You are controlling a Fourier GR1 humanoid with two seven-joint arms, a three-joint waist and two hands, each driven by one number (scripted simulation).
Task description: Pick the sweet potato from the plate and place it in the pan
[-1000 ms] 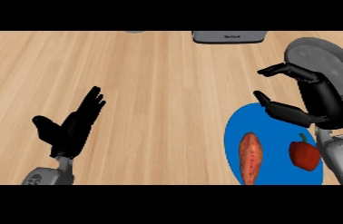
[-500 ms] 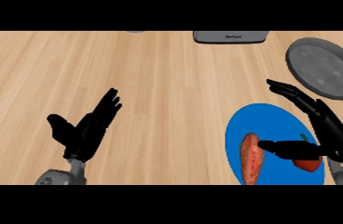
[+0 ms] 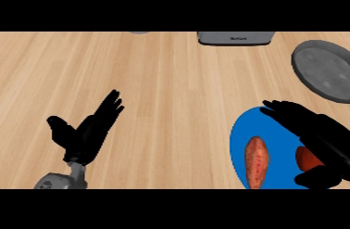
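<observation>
A pale wooden counter (image 3: pixel 178 84) fills the view, its planks running up and down the view. The right hand (image 3: pixel 318 130) comes in from the lower right corner and hovers over the right part of a blue plate (image 3: pixel 279 144). Its fingers (image 3: pixel 280 107) are stretched out toward the upper left and reach past the plate's upper rim, while the thumb (image 3: pixel 318 177) is spread apart below them. The hand is unclenched and nothing is held in it.

Under the palm, the red bell pepper (image 3: pixel 311 159) shows between the fingers and the thumb, partly hidden. Just left of the hand, apart from it, the sweet potato (image 3: pixel 256 162) lies on the plate with its long side pointing up and down the view. It is orange-brown and is not touched by any finger.

Above the plate, at the right edge, sits the dark grey round pan (image 3: pixel 327 70), well apart from the hand. A grey box-shaped item (image 3: pixel 236 38) stands at the counter's far edge.

Far to the left, the left hand (image 3: pixel 85 133) rests above the counter with straight fingers pointing up and to the right and the thumb spread out, holding nothing.
</observation>
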